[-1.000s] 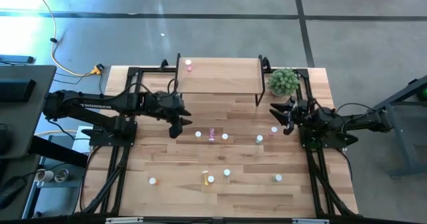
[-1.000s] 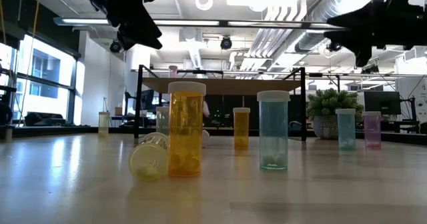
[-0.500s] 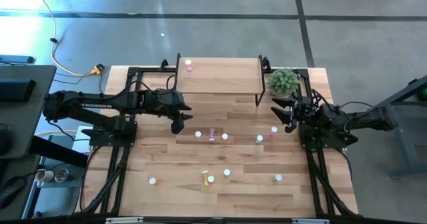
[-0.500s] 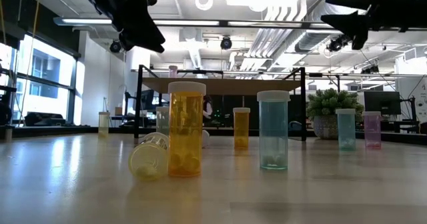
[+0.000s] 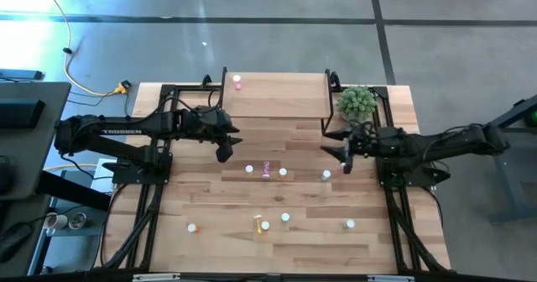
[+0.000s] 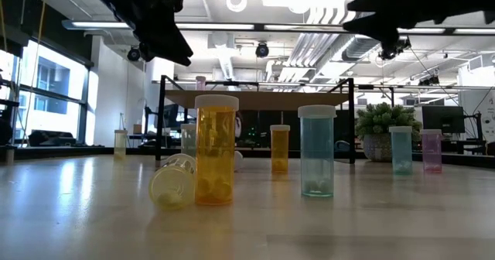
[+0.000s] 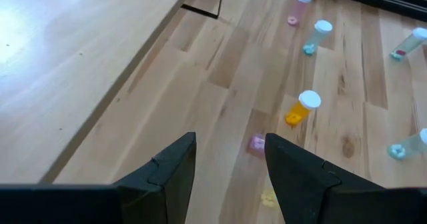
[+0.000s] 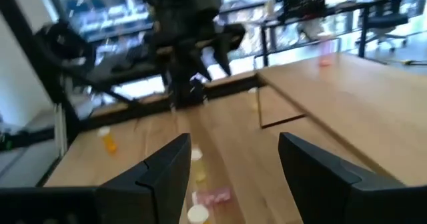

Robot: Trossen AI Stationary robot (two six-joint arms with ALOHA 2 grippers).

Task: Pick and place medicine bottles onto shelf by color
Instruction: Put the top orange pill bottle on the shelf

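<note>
One pink bottle (image 5: 237,82) on shelf (image 5: 277,97); we count ten-odd loose on table (image 5: 210,240). Left gripper (image 5: 223,152), right gripper (image 5: 343,153) both parted, empty. Early stage, we judge.

Light source: bright ceiling strips and a window at left in the low view
Glare: pale sheen on the light-wood plank worktop (image 6: 247,213), washed-out patch on the floor in the high view
Silhouettes: both arms backlit, black
Blur: right wrist view smeared throughout

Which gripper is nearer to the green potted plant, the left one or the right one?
Right. The right gripper hovers just in front of the potted plant; the left gripper is across the table, by the shelf's other end.
</note>
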